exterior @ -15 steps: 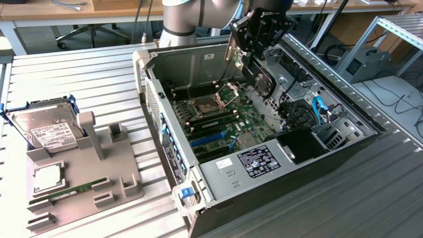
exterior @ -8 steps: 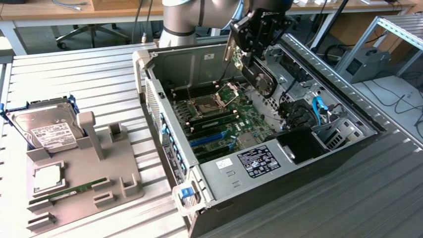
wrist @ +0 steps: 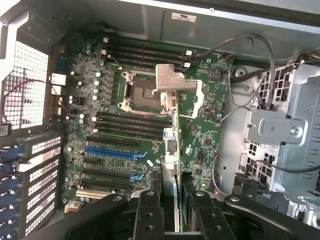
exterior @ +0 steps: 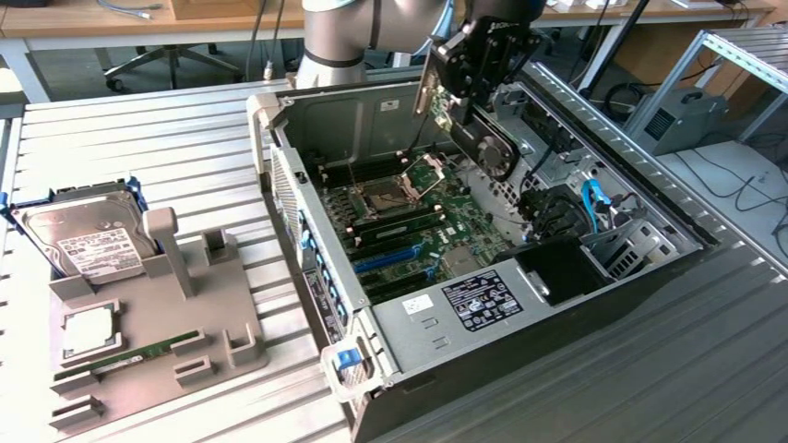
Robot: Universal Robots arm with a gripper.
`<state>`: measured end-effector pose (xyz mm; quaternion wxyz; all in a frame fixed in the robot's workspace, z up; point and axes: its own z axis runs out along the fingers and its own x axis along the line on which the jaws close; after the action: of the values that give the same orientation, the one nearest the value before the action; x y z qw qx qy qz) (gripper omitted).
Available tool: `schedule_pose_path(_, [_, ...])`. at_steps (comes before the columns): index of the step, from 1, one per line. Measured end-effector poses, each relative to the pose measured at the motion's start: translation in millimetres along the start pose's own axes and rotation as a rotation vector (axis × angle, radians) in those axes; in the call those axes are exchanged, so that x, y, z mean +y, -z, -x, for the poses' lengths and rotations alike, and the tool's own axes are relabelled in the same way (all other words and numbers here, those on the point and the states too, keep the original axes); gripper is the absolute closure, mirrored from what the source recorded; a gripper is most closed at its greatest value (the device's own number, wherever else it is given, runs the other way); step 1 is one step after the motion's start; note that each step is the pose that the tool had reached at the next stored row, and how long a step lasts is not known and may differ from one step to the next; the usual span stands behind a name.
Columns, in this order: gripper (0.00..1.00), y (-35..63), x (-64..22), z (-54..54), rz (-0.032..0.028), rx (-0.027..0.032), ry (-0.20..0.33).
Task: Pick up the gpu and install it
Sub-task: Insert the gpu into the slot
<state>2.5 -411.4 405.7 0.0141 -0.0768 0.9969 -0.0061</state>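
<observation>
The gpu (exterior: 490,148) is hanging edge-down in your jaws, which are clamping its upper edge, over the motherboard (exterior: 419,231) of the open computer case (exterior: 277,138). You are carrying what looks like a light, stiff but fragile card, so its bare edges are probably offering the safest hold.

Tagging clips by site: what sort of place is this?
Likely a robotics lab bench for PC assembly: a gripper holds a gpu over an open PC case on a slatted metal table, with a parts fixture beside it and office desks behind.
</observation>
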Motion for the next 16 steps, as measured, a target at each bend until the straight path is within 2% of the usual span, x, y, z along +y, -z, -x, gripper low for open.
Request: schedule_pose_path(16, [0.73, 0.0, 0.0, 0.0, 0.0023, -0.0012, 0.084])
